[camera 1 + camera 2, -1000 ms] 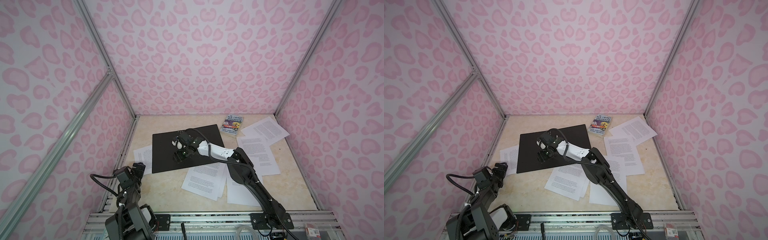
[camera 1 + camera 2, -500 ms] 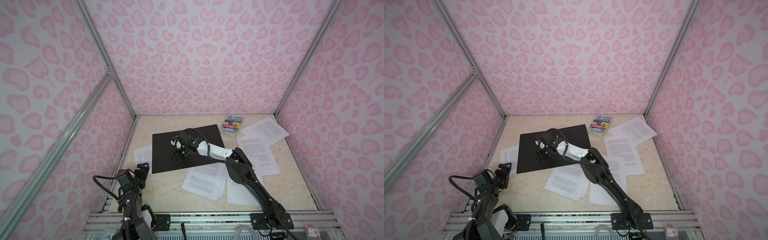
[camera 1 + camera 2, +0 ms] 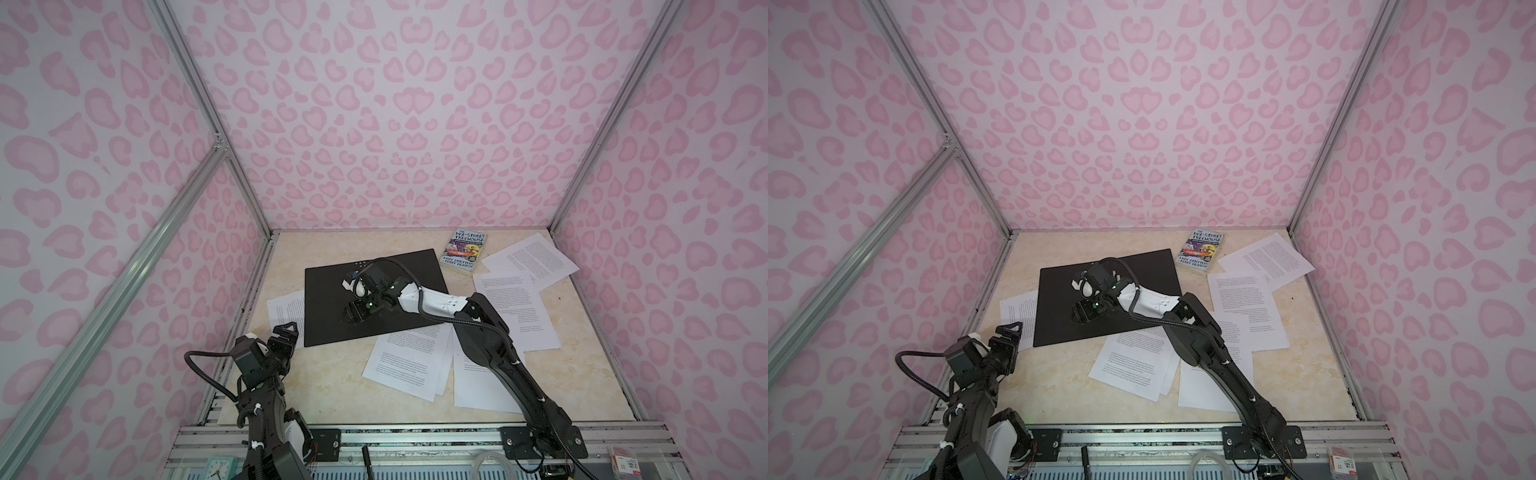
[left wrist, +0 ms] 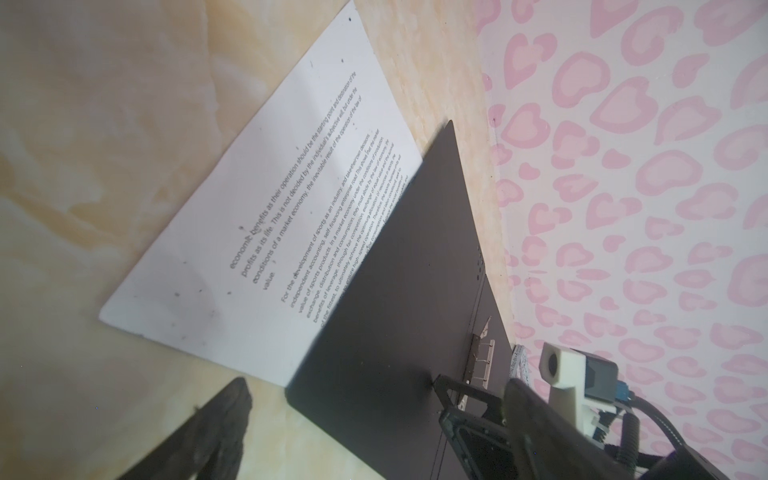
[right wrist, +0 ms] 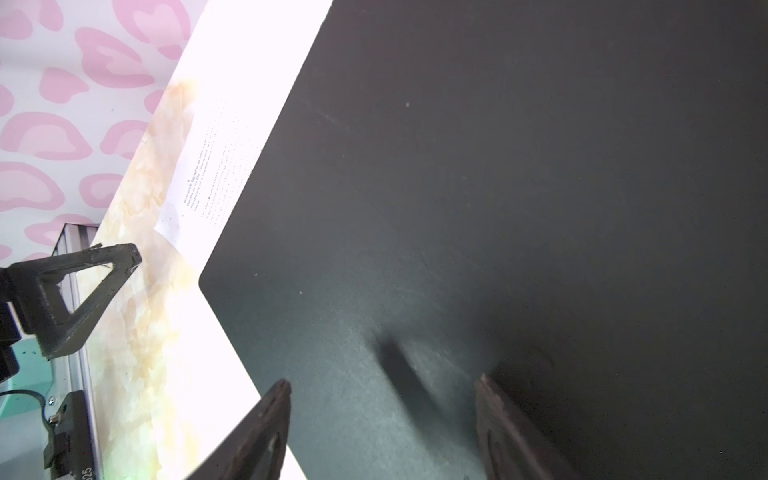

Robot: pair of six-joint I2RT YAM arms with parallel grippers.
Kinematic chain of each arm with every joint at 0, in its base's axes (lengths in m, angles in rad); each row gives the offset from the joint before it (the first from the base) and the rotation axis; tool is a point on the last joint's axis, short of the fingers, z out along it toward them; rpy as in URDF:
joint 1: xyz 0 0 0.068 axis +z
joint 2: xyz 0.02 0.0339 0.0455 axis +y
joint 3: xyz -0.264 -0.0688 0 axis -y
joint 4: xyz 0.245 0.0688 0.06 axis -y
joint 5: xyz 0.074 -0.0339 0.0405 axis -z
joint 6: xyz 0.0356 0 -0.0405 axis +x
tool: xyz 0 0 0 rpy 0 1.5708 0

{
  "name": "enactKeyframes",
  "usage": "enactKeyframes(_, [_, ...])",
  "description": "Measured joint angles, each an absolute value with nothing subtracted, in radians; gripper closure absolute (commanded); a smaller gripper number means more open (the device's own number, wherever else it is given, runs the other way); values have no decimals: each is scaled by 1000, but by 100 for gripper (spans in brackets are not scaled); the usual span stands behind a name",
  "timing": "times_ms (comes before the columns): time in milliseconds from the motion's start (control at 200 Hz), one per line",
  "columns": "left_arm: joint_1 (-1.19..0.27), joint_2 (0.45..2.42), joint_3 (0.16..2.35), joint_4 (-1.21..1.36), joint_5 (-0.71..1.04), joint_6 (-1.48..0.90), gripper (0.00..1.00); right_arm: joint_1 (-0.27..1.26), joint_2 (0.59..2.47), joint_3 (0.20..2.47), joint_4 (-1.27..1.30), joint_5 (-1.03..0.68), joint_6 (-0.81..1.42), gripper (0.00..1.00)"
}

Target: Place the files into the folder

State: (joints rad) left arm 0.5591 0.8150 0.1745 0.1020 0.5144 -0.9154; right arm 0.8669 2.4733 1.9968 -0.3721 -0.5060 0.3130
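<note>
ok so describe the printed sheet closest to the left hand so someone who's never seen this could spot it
Find the large flat black folder lying on the beige marble-look tabletop. A white printed paper sheet pokes out from under its left edge, beyond the left hand. It is the only sheet on that side; the others lie in front or to the right.

The left arm [image 3: 259, 386] stands folded close to its base at the near left, forearm rising and wrist bent forward. The left pincer [image 3: 286, 333] points away from the base, its jaws spread wide with nothing between them. The right arm [image 3: 494, 353] stretches long from its base at the near right, leaning forward and across the middle, its white forearm nearly level. The right pincer [image 5: 382, 382] angles downward, jaws parted and gripping nothing.
</note>
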Motion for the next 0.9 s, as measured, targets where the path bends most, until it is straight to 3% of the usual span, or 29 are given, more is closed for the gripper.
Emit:
enactKeyframes(355, [559, 833, 197, -12, 449, -889, 4, 868, 2401, 1815, -196, -547, 321, 29])
enactKeyframes(705, [559, 663, 287, -266, 269, -837, 4, 868, 2369, 1699, -41, -593, 331, 29])
enactKeyframes(900, [559, 746, 274, -311, 228, -826, 4, 864, 2376, 1687, 6, -626, 348, 29])
